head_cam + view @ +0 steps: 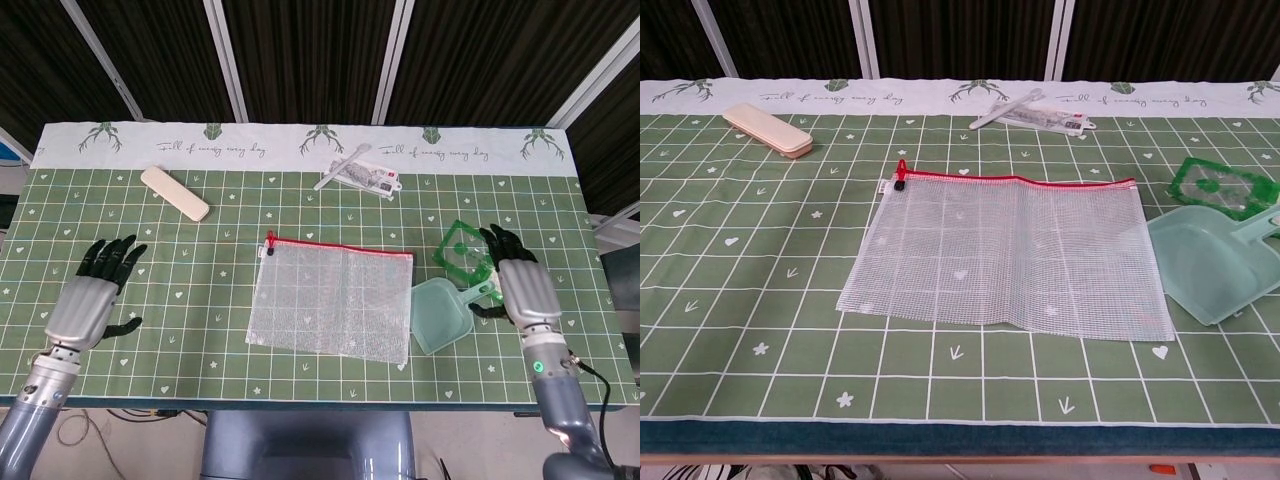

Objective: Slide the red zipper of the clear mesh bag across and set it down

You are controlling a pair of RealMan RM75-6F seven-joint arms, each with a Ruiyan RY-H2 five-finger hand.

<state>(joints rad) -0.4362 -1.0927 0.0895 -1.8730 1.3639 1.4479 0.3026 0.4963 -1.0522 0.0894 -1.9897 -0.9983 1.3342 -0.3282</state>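
The clear mesh bag (333, 304) (1005, 250) lies flat in the middle of the green checked table. Its red zipper (340, 248) (1015, 180) runs along the far edge, with the black slider (270, 246) (898, 183) at the left end. My left hand (90, 296) hovers open near the table's front left, well clear of the bag. My right hand (524, 288) is open at the front right, beside the dustpan handle, holding nothing. Neither hand shows in the chest view.
A mint dustpan (440, 314) (1208, 262) sits just right of the bag, with a green packet (462, 250) (1223, 187) behind it. A beige case (174, 193) (766, 129) lies at the back left. A white packaged utensil (356, 172) (1035, 111) is at the back centre.
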